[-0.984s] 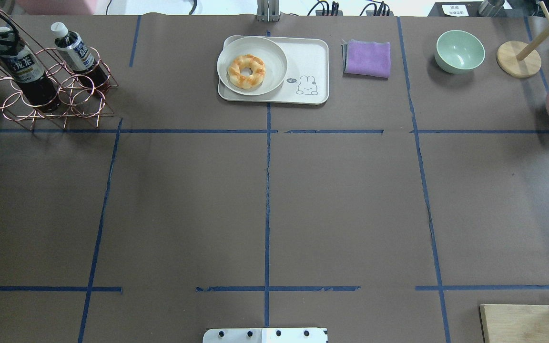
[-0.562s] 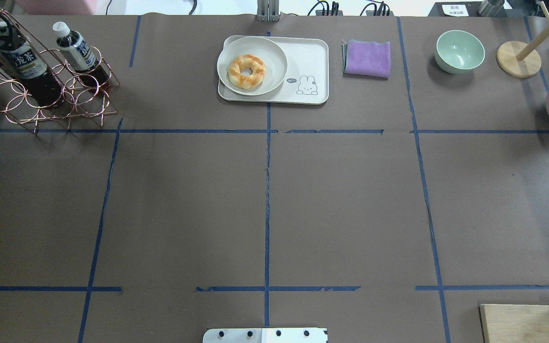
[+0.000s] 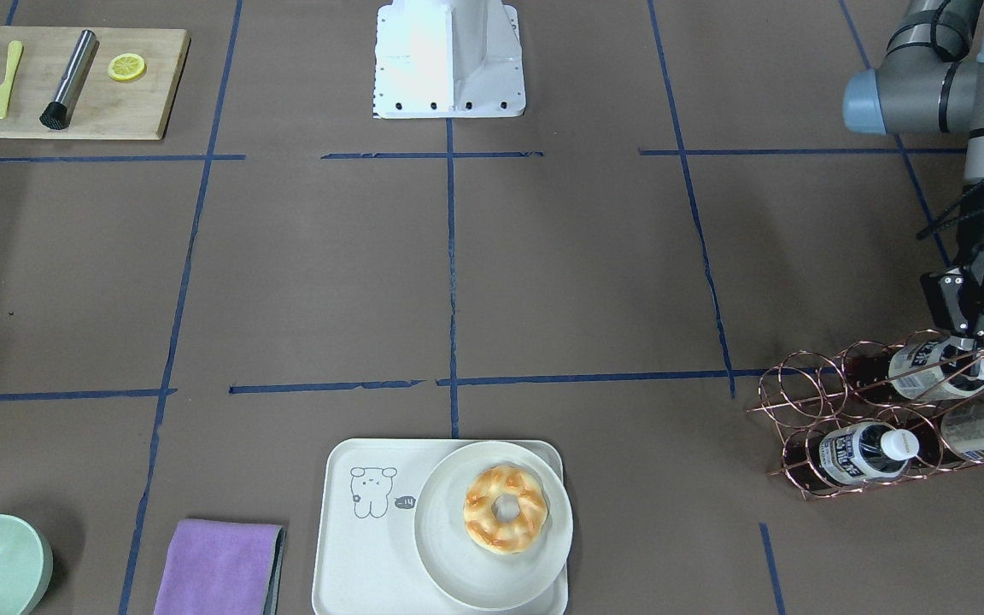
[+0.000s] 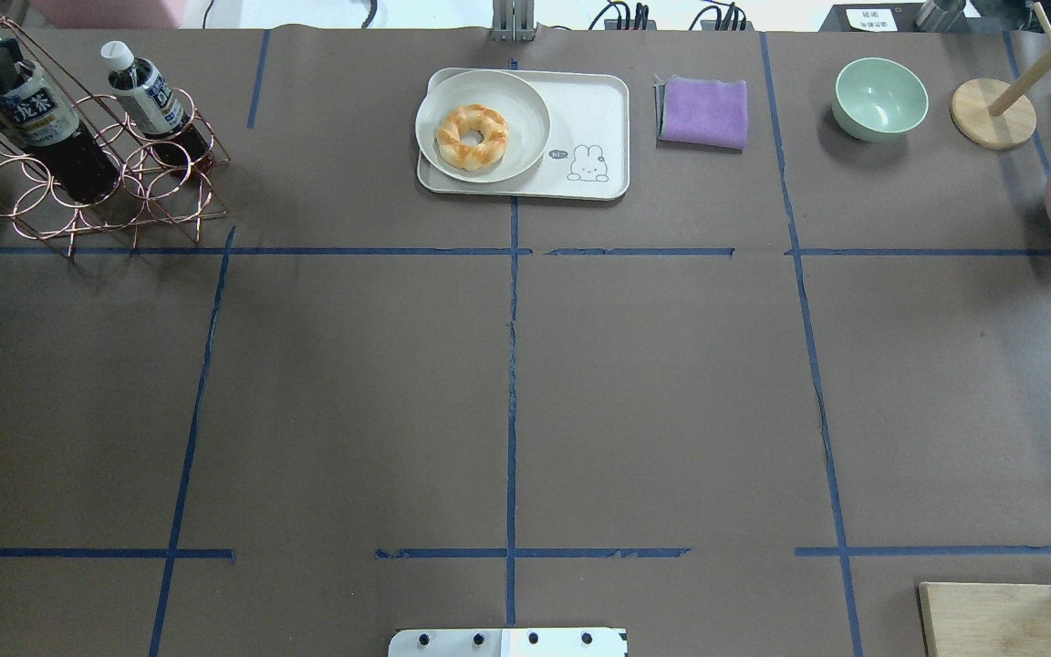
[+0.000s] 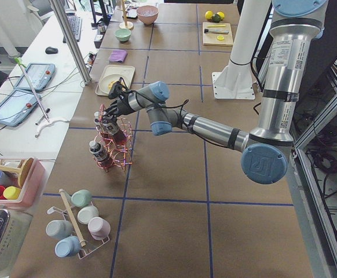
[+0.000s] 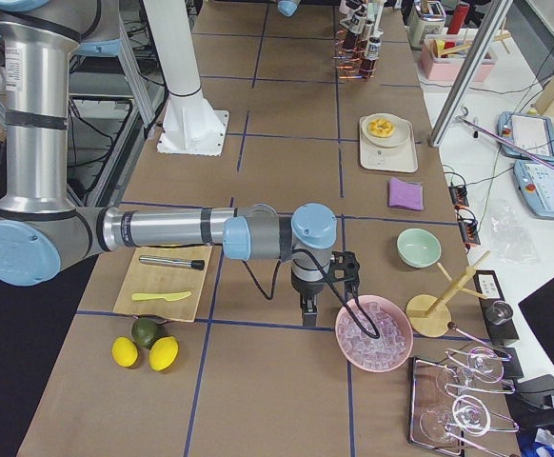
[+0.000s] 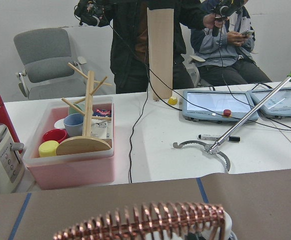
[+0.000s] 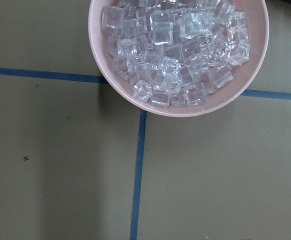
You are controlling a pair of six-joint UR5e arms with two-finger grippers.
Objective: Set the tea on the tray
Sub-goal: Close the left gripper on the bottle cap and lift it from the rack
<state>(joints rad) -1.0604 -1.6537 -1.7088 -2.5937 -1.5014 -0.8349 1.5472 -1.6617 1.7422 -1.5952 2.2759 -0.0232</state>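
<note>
Front-facing view: the left gripper (image 3: 981, 342) is strongly tilted, its fingers clamped on the cap end of the small clear bottle of dark tea (image 3: 923, 369). The bottle lies slanted in a copper wire rack (image 3: 825, 401), well apart from the cream-white rectangular tray (image 3: 355, 555).

Overhead view: compared with one second ago, the bottle sits slightly nearer the far-left corner, the rack slightly farther from it.

Right-side view: the right gripper (image 6: 307, 314) points down beside a pink bowl of ice (image 6: 405, 324). I cannot tell how its fingers stand.

ROBOTIQ on left pincer (image 3: 980, 345) | 茶 on label of tea (image 4: 31, 116) | hi~ on tray (image 4: 595, 108)
</note>
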